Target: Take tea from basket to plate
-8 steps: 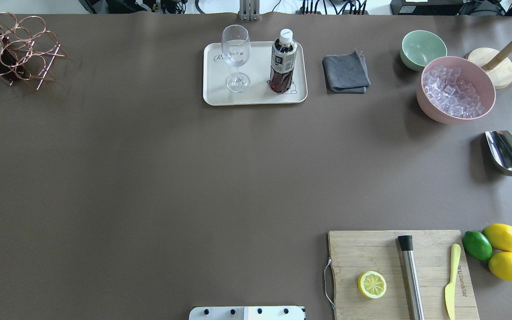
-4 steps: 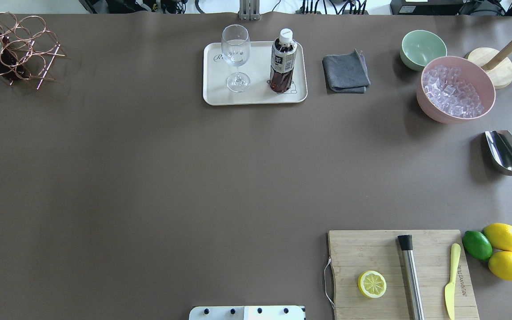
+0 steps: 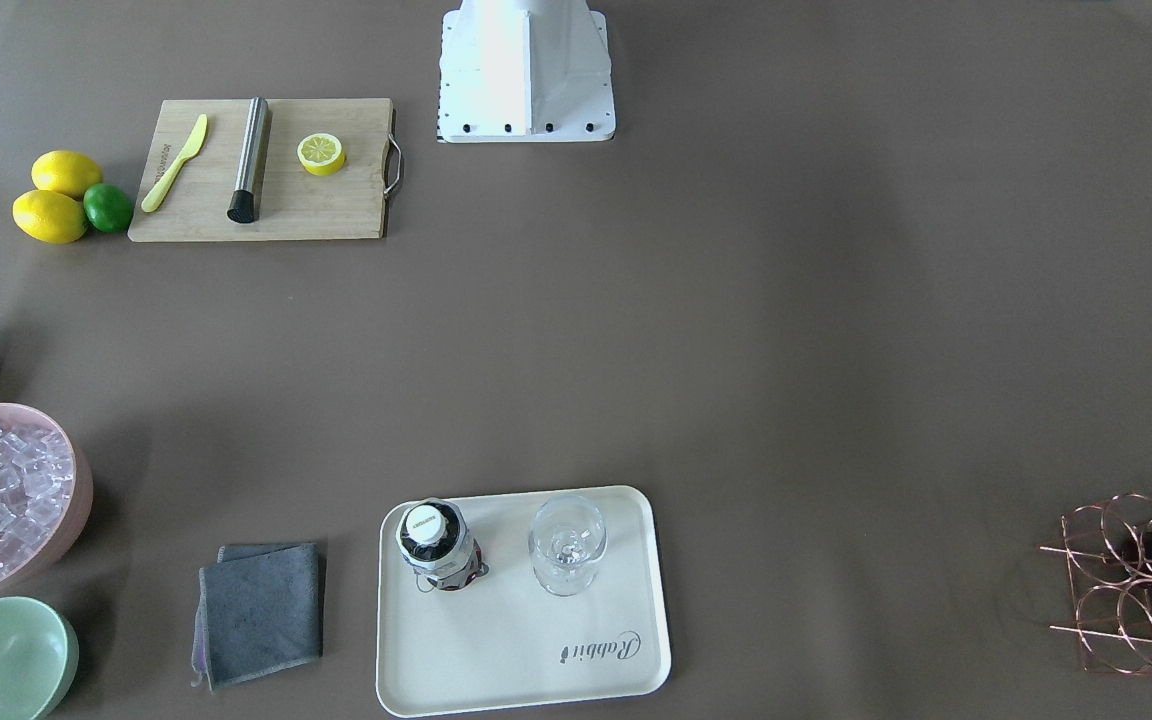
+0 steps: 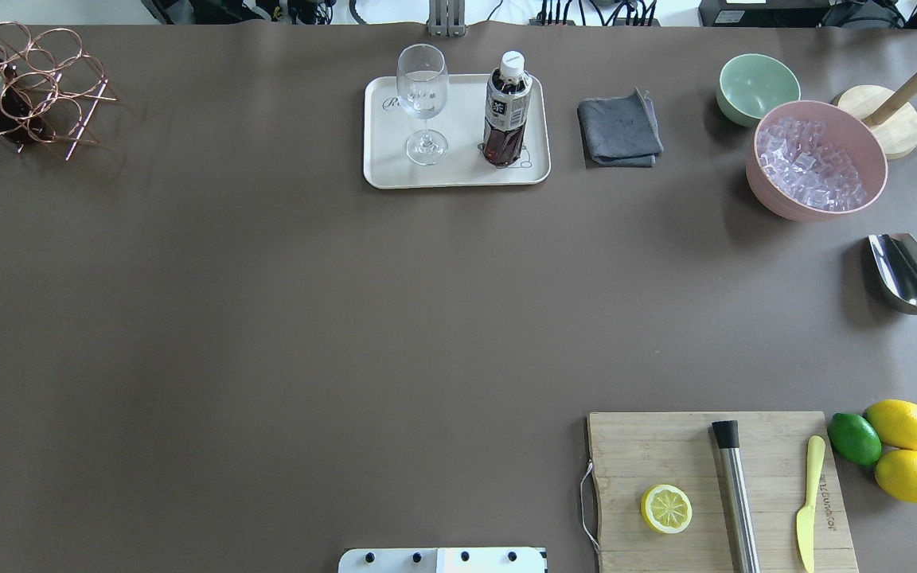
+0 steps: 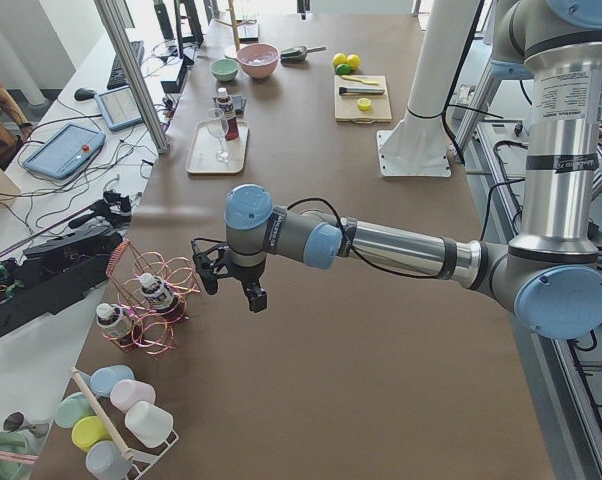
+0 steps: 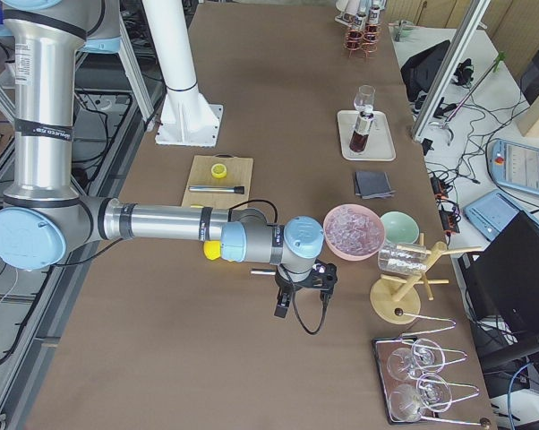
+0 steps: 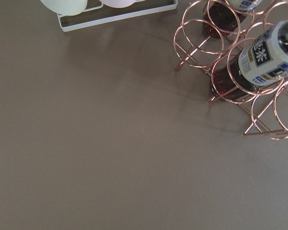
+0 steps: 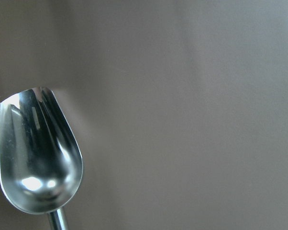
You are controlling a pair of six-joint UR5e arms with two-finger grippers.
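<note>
One tea bottle [image 4: 506,107] stands upright on the cream plate [image 4: 458,177], beside a clear glass [image 4: 423,99]; the front-facing view shows the bottle [image 3: 436,545] on the plate [image 3: 516,660] too. The copper wire basket [image 4: 44,87] sits at the table's far left corner and holds two more tea bottles [image 7: 266,57] [image 5: 111,318]. My left gripper [image 5: 229,282] hovers next to the basket [image 5: 146,300], apart from it; it is open. My right gripper [image 6: 301,300] hovers near the pink bowl [image 6: 353,230]; it is open.
A grey cloth [image 4: 619,129], a mint bowl [image 4: 757,86] and a pink bowl of ice [image 4: 815,159] lie right of the plate. A steel scoop [image 4: 912,278] is at the right edge. A cutting board [image 4: 717,489] carries a lemon half, a muddler and a knife; lemons and a lime lie beside it.
The tea bottle in the basket has not moved. Nothing else on the table has moved.
</note>
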